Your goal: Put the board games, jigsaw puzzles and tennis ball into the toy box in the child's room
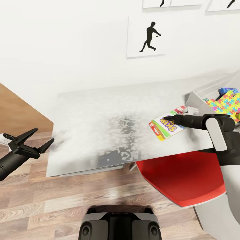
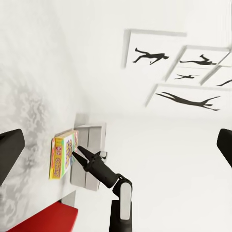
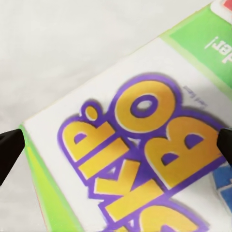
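Note:
A board game (image 1: 166,126), a white and green box with purple-edged yellow letters, lies flat on the white table (image 1: 100,113) near its right end. My right gripper (image 1: 167,118) hovers just above the board game (image 3: 140,145), open, one fingertip (image 3: 9,150) at a corner of the box, the other over its lettered face. The light-grey toy box (image 1: 200,95) stands just beyond it, holding a bright jigsaw puzzle (image 1: 227,105). My left gripper (image 1: 37,140) hangs open over the floor off the table's left end. The tennis ball and the bed are out of view.
A red chair seat (image 1: 186,180) sits under the table's front right edge, below my right arm. A blue box (image 1: 227,90) lies in the toy box behind the puzzle. Black silhouette prints (image 1: 150,36) hang on the white wall. Wood-plank floor (image 1: 50,200) lies in front.

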### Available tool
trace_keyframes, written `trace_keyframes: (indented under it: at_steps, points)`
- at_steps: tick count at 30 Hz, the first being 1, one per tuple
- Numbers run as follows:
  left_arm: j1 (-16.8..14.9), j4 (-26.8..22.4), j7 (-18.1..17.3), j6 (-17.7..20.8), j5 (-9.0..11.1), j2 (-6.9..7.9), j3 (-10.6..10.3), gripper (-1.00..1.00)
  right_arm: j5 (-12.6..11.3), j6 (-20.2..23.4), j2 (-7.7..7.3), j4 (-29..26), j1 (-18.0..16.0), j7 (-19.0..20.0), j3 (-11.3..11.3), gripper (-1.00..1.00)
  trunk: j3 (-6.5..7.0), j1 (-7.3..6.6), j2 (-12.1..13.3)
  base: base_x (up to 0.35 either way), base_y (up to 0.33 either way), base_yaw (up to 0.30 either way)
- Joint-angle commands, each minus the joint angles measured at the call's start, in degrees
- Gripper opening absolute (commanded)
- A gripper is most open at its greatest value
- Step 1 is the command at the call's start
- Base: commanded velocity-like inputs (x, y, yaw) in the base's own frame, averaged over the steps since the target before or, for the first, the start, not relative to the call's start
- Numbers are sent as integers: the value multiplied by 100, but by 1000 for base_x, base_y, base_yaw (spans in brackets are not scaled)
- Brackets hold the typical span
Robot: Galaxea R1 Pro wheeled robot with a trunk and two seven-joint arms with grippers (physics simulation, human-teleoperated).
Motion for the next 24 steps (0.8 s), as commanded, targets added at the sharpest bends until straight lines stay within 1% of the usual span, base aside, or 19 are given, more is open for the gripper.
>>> trace_keyframes:
  at_steps: [1, 24]
  points:
    - [-6, 5, -53, 17, -50, 0, 1, 100, -112, 19, -2, 308, 1, 52, 41, 100, -8, 5, -6, 0, 181, 0]
    - [-6, 5, -64, 18, -42, 0, 10, 100, -112, 19, -2, 302, -5, 163, 35, 100, -8, 5, -6, 0, 251, 0]
